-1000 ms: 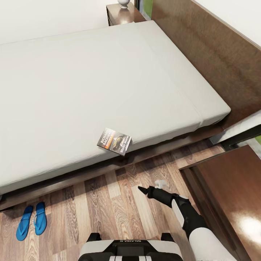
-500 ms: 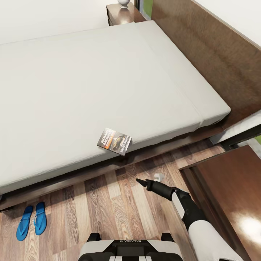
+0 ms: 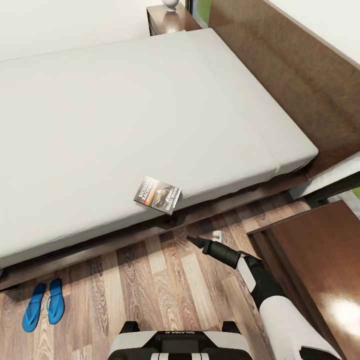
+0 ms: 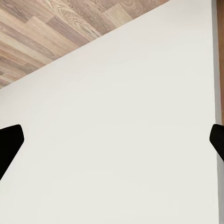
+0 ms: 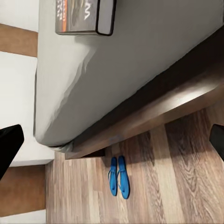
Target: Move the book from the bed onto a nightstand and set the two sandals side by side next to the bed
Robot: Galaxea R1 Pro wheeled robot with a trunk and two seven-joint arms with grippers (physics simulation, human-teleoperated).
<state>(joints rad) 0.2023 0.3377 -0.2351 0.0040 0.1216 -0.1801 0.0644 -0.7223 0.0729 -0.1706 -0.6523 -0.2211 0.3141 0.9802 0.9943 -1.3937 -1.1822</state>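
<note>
Wood-plank flooring (image 3: 165, 280) with streaky grain runs along the low dark-brown bed (image 3: 150, 227), whose smooth light-grey mattress lies flat. At the mattress's near edge rests the thick, glossy-covered book (image 3: 158, 194), one corner overhanging. Two flat blue sandals (image 3: 43, 304) lie side by side on the floor beside the bed frame. Over the planks, the right gripper (image 3: 192, 241) has its jaws spread; the left gripper's jaws are spread too.
</note>
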